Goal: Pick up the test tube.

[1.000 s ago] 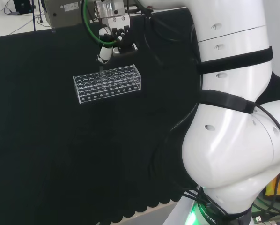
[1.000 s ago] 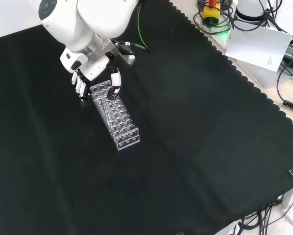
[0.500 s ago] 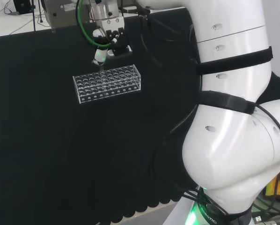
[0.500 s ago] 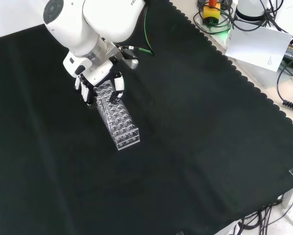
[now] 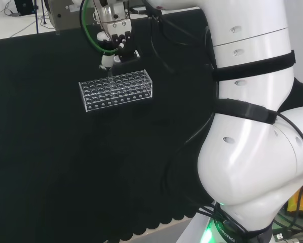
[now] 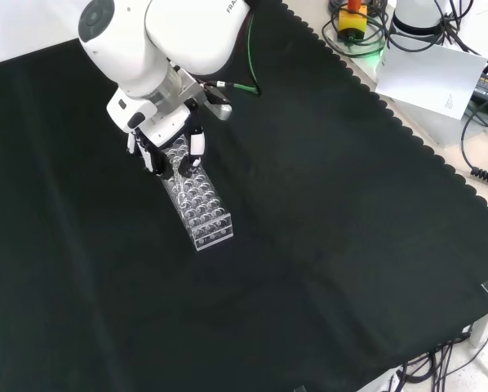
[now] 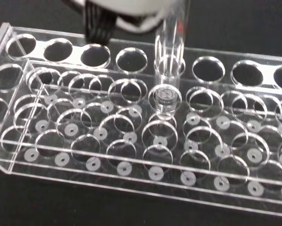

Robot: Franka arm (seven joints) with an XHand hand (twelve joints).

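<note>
Black cloth (image 6: 326, 245) across the whole bench, scalloped along its edge. Hand (image 6: 164, 140) hanging from the white arm (image 6: 158, 37) over the far end of a clear test tube rack (image 6: 195, 196), fingers curled downward and pinched on a clear test tube (image 7: 170, 56). Tube upright, lower end raised out of the rack, just above a hole in the top plate (wrist view). Rack flat on the cloth, its other holes vacant. No legible writing on tube or rack.
</note>
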